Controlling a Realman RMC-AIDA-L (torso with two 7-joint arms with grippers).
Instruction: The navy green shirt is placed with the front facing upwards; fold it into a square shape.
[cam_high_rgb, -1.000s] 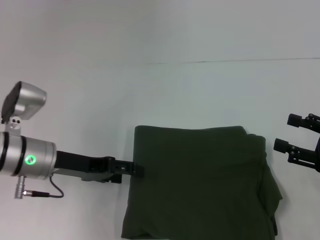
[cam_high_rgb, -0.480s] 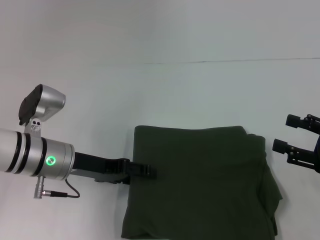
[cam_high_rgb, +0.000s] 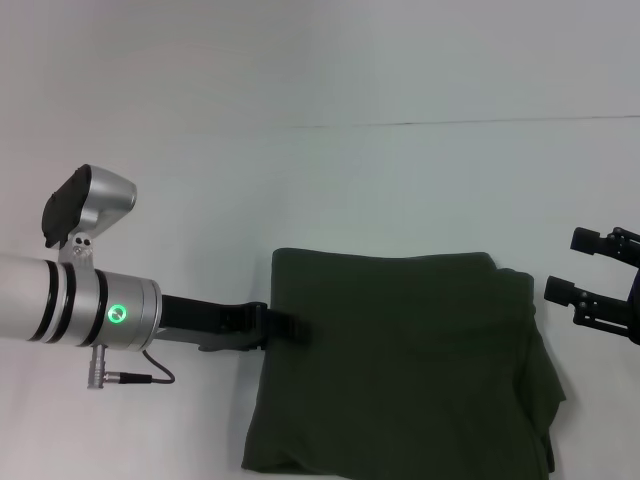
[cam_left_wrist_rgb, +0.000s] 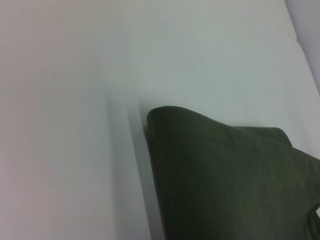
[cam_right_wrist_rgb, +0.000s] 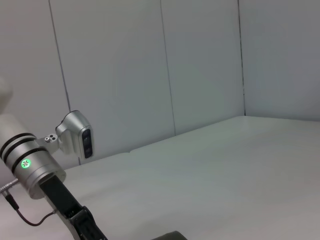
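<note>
The navy green shirt (cam_high_rgb: 410, 370) lies folded into a rough rectangle of plain dark cloth on the white table (cam_high_rgb: 400, 180), near the front edge of the head view. Its right side is rumpled, with layers sticking out. My left gripper (cam_high_rgb: 292, 328) reaches in low from the left, its tip over the shirt's left edge about halfway along. The left wrist view shows a rounded corner of the shirt (cam_left_wrist_rgb: 230, 185) and bare table. My right gripper (cam_high_rgb: 578, 266) hangs open to the right of the shirt, apart from it and holding nothing.
A thin line marks where the table meets the wall behind the shirt. In the right wrist view, the left arm (cam_right_wrist_rgb: 40, 165) stands in front of pale wall panels (cam_right_wrist_rgb: 200, 75).
My left arm has moved right, so its tip went from just touching the shirt's left edge to lying over it. The shirt and right gripper have stayed still.
</note>
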